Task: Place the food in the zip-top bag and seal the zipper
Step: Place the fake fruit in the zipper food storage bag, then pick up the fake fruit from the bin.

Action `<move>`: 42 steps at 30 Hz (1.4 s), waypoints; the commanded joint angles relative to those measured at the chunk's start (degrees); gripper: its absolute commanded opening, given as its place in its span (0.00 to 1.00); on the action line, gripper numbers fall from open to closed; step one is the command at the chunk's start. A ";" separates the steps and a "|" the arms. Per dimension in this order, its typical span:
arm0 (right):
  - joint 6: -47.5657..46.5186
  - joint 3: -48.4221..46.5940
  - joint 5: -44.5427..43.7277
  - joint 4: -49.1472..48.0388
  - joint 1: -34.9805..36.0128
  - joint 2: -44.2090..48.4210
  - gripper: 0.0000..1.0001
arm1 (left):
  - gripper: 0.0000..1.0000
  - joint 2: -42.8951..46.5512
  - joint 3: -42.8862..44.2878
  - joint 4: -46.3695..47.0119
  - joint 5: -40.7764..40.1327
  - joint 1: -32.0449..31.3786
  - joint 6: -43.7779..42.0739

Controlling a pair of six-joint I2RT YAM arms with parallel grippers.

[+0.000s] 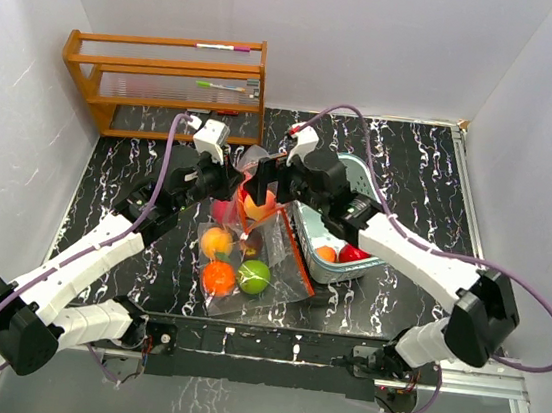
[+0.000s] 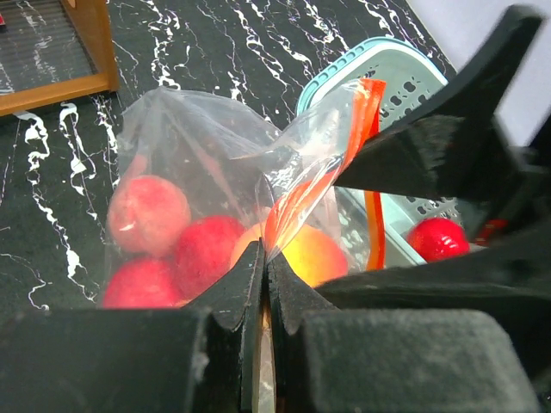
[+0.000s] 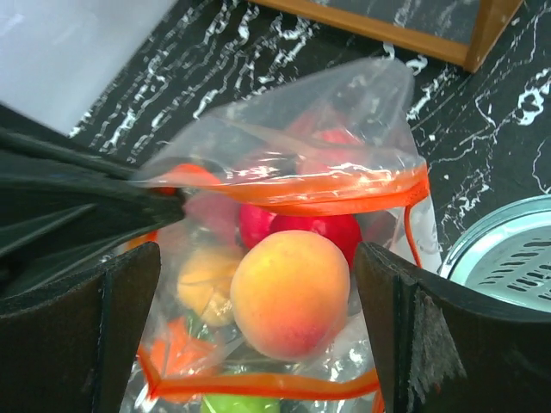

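Note:
The clear zip-top bag point(image 1: 285, 258) with an orange zipper strip lies at the table's middle, its mouth lifted. My left gripper point(image 1: 232, 174) is shut on the bag's upper rim point(image 2: 293, 194), holding the mouth up; the jaws point(image 2: 264, 258) pinch the plastic. My right gripper point(image 1: 258, 192) hovers open over the mouth. A yellow-pink fruit point(image 3: 290, 292) sits between its spread fingers point(image 3: 256, 258), touching neither. In the bag lie red fruits point(image 2: 202, 249), two orange ones point(image 1: 217, 243) and a lime green one point(image 1: 254, 276).
A pale-blue slatted basket point(image 1: 352, 181) stands right of the bag, holding an orange fruit point(image 1: 326, 253) and a red fruit point(image 1: 354, 253). A wooden rack point(image 1: 165, 82) stands at the back left. White walls enclose the table.

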State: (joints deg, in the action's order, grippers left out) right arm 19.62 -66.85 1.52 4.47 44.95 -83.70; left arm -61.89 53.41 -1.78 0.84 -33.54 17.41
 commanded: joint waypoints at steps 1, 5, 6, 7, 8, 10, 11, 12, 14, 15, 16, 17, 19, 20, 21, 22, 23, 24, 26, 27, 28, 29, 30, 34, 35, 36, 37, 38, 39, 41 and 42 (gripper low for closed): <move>0.42 0.40 0.04 -0.27 0.66 8.94 0.98 | 0.00 1.87 0.13 1.36 0.18 0.22 0.17; 1.66 2.66 -2.68 6.49 0.75 17.41 0.98 | 0.00 1.53 0.70 0.89 -0.85 0.23 0.27; 2.15 2.92 -4.54 8.87 0.74 19.43 0.98 | 0.00 1.39 1.35 0.56 -1.18 0.23 0.30; 2.92 2.90 -7.29 12.03 0.68 21.42 0.98 | 0.00 1.27 2.10 0.15 -1.33 0.23 0.34; 3.57 2.62 -9.96 15.38 0.67 23.02 0.98 | 0.00 1.18 2.89 -0.19 -1.38 0.18 0.34; 5.08 1.47 -14.87 23.02 0.60 24.81 0.98 | 0.00 1.24 4.62 -0.90 -1.30 0.20 0.43; 5.65 0.98 -16.26 26.83 0.50 25.18 0.98 | 0.00 1.45 5.41 -1.20 -1.34 0.27 0.32; 6.22 0.60 -17.18 30.06 0.43 25.20 0.98 | 0.00 1.56 6.07 -1.36 -1.37 0.31 0.16; 7.30 0.53 -18.01 35.05 0.25 24.69 0.98 | 0.00 1.92 6.94 -1.39 -1.81 0.31 -0.43; 7.69 0.68 -17.83 36.81 0.04 24.21 0.98 | 0.00 2.02 7.21 -1.31 -2.19 0.27 -0.71; 7.87 1.00 -17.07 38.04 -0.18 23.61 0.98 | 0.00 1.99 7.44 -1.37 -2.46 0.27 -0.93; 7.89 1.26 -15.94 39.36 -0.47 22.41 0.98 | 0.00 1.90 7.60 -1.42 -2.65 0.26 -1.09; 8.31 1.66 -15.15 41.34 -1.18 20.00 0.99 | 0.00 1.78 7.48 -1.49 -2.54 0.31 -1.03; 8.78 1.78 -15.37 42.20 -1.37 18.82 1.00 | 0.00 1.77 7.21 -1.29 -2.21 0.29 -0.86; 9.23 1.81 -15.82 42.87 -1.60 17.88 1.00 | 0.00 1.77 6.93 -1.09 -1.88 0.27 -0.70; 9.95 1.93 -16.40 43.28 -2.04 17.16 1.00 | 0.00 1.85 6.63 -0.97 -1.63 0.31 -0.55; 10.33 2.02 -16.84 43.36 -2.51 16.58 1.00 | 0.00 1.90 6.42 -0.82 -1.41 0.26 -0.47; 10.57 2.07 -17.03 43.34 -3.23 16.10 1.00 | 0.00 1.91 6.16 -0.73 -1.29 0.31 -0.45; 10.51 2.00 -16.81 43.17 -4.67 14.62 1.00 | 0.00 2.03 5.94 -0.68 -1.35 0.26 -0.65; 10.45 2.03 -16.41 43.37 -5.59 13.71 1.00 | 0.00 2.03 5.85 -0.62 -1.43 0.31 -0.77; 10.38 2.24 -15.77 43.50 -6.46 12.64 1.00 | 0.00 2.03 5.83 -0.58 -1.50 0.32 -0.86; 10.17 2.51 -14.70 43.52 -7.27 11.72 1.00 | 0.00 2.03 5.75 -0.59 -1.46 0.32 -0.96; 9.85 2.90 -13.54 43.49 -7.92 10.92 0.99 | 0.00 2.06 5.68 -0.53 -1.52 0.32 -0.97; 8.15 4.89 -7.72 42.10 -8.64 8.34 0.94 | 0.00 2.40 5.01 -0.24 -1.69 0.30 -1.06; 8.23 5.05 -7.26 42.13 -8.62 8.26 0.93 | 0.00 2.55 4.85 -0.24 -1.78 0.30 -1.06; 8.28 5.32 -6.51 41.62 -8.61 8.90 0.93 | 0.00 2.52 4.74 -0.24 -1.85 0.32 -1.02; 8.26 5.59 -4.98 39.71 -8.60 10.30 0.92 | 0.00 2.48 4.69 -0.24 -1.88 0.25 -1.03; 8.02 6.05 -2.65 37.41 -8.64 12.43 0.92 | 0.00 2.42 4.69 -0.24 -1.82 0.26 -1.05; 7.69 6.46 -0.53 34.57 -8.65 14.83 0.92 | 0.00 2.30 4.69 -0.24 -1.81 0.31 -1.06; 7.27 6.46 3.94 29.61 -8.66 19.83 0.92 | 0.00 2.02 4.69 -0.15 -1.81 0.27 -1.06; 7.01 5.68 5.39 28.50 -8.66 21.18 0.91 | 0.00 1.89 4.69 -0.15 -1.76 0.29 -1.06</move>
State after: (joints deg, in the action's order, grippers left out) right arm 28.45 -58.96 -1.50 43.59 36.58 -72.10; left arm -61.39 58.00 -3.88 -0.91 -33.50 16.88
